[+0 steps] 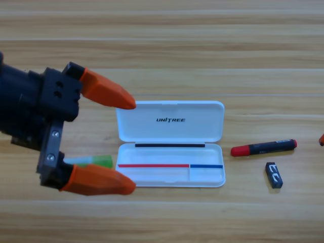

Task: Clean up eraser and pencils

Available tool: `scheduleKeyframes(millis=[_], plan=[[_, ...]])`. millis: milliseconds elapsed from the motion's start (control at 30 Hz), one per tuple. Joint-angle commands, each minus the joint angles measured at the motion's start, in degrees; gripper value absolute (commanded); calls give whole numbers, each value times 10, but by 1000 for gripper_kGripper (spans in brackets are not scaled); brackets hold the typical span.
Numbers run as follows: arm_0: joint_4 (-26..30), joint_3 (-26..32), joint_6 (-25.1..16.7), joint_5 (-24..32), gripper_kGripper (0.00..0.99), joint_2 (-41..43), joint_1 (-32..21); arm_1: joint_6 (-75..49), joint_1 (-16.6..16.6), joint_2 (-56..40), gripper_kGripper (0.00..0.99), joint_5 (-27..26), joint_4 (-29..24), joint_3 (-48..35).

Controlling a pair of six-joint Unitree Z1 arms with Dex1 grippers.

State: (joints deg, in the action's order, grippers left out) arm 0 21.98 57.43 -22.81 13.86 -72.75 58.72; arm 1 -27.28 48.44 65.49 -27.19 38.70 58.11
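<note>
Green pencil (96, 161) at frame left sits beneath the spread left claw (129, 146), ungrasped. Next: pinch it, carry into white case (172, 174). Right claw (321, 140): can't tell.

The left gripper (130, 146) comes in from nine o'clock, its orange jaws spread wide — one tip by the open white case's (170, 121) lid corner, the other at the tray's lower left corner. Beneath them lies the green pencil (96, 161), partly hidden, just beside the case. At three o'clock of the case lies the red-and-black pencil (264, 148); the eraser (274, 175) sits near it, toward five o'clock. The right gripper (321, 140) barely shows — an orange tip at the three o'clock edge.
</note>
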Motion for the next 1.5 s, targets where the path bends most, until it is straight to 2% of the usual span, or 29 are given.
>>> scheduleKeyframes(millis=[33,333,533,700,800,900,1033,1100,1200,1333,1433,1500], plan=[[-2,-3,11,2,989,-6,12,5,14,13,907,-4,-7,-15],[-6,-5,8,-1,985,-6,12,13,14,13,907,-4,-9,-16],[-6,-6,4,0,985,-7,12,68,11,10,907,7,-13,-14],[-4,-8,-7,-2,985,-10,12,150,-19,40,907,102,-31,1],[2,-8,-29,-9,985,-11,12,178,-57,76,908,113,-19,22],[15,0,-33,-23,985,-13,12,191,-84,97,907,137,-11,31],[68,39,-46,-38,989,-36,12,238,-84,113,907,265,-13,23],[99,65,-58,-83,990,-49,10,263,-84,127,907,293,-15,14],[124,72,-87,-150,990,-47,3,297,-84,183,907,297,21,27],[156,73,-132,-174,989,-48,-38,338,-82,256,913,275,36,34],[159,48,-145,-212,990,-51,-48,349,-79,306,959,261,36,49],[164,39,-165,-214,990,-55,-79,358,-76,337,985,261,36,64]])
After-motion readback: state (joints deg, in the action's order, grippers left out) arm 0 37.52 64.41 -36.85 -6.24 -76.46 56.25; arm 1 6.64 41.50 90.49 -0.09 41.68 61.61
